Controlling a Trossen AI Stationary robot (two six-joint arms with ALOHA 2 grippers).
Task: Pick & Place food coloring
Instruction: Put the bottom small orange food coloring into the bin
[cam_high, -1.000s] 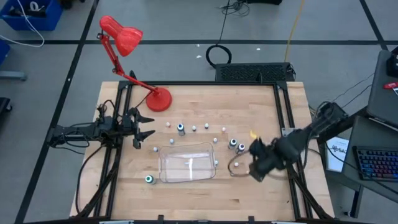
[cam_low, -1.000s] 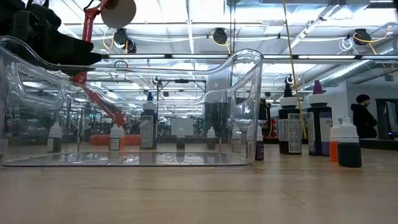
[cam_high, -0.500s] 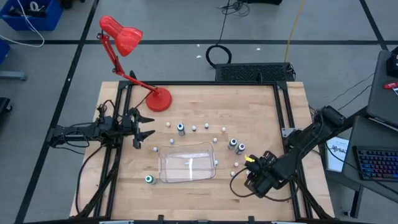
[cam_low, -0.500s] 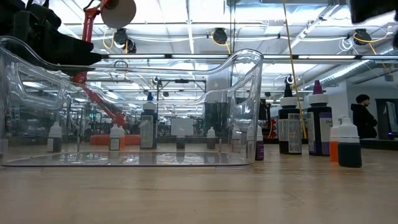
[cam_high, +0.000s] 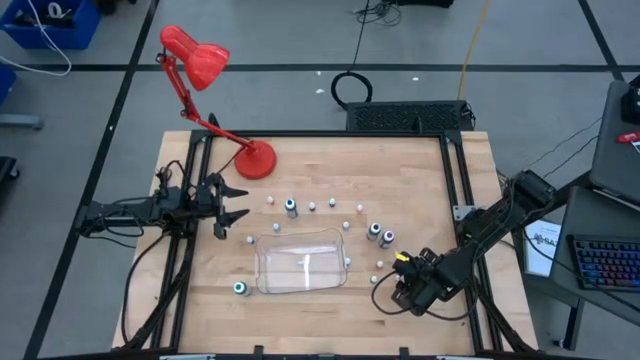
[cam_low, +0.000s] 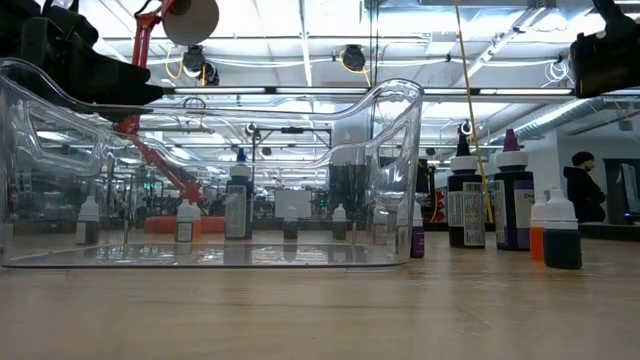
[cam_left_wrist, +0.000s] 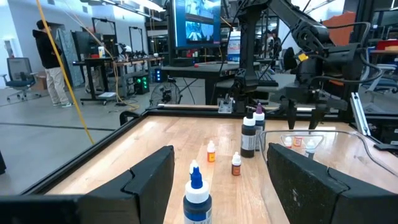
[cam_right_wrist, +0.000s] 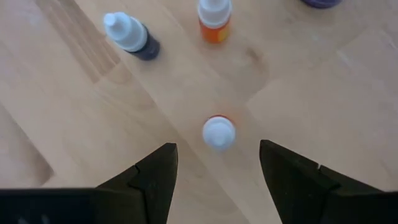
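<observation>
A wooden surface (cam_high: 330, 175) carries a scatter of tiny food coloring bottles (cam_high: 291, 207) around a clear plastic tray (cam_high: 300, 262), which sits near the front middle with nothing visible inside it. Several bottles stand in a loose row just behind the tray, two darker ones (cam_high: 380, 235) stand to its right, and a teal-topped one (cam_high: 240, 288) stands off its front left corner. The right gripper (cam_high: 405, 290) hangs low over the front right part of the surface, pointing straight down; its fingers (cam_right_wrist: 155, 171) are spread wide and hold nothing. Directly below, between those fingers, stands a small white-capped bottle with an orange body (cam_right_wrist: 218, 132), with another orange bottle (cam_right_wrist: 214, 15) and a dark one (cam_right_wrist: 132, 36) close by. The left gripper (cam_high: 232, 205) waits at the left edge of the surface, near the base of a red desk lamp (cam_high: 205, 80), its fingers (cam_left_wrist: 152, 177) also apart and empty.
</observation>
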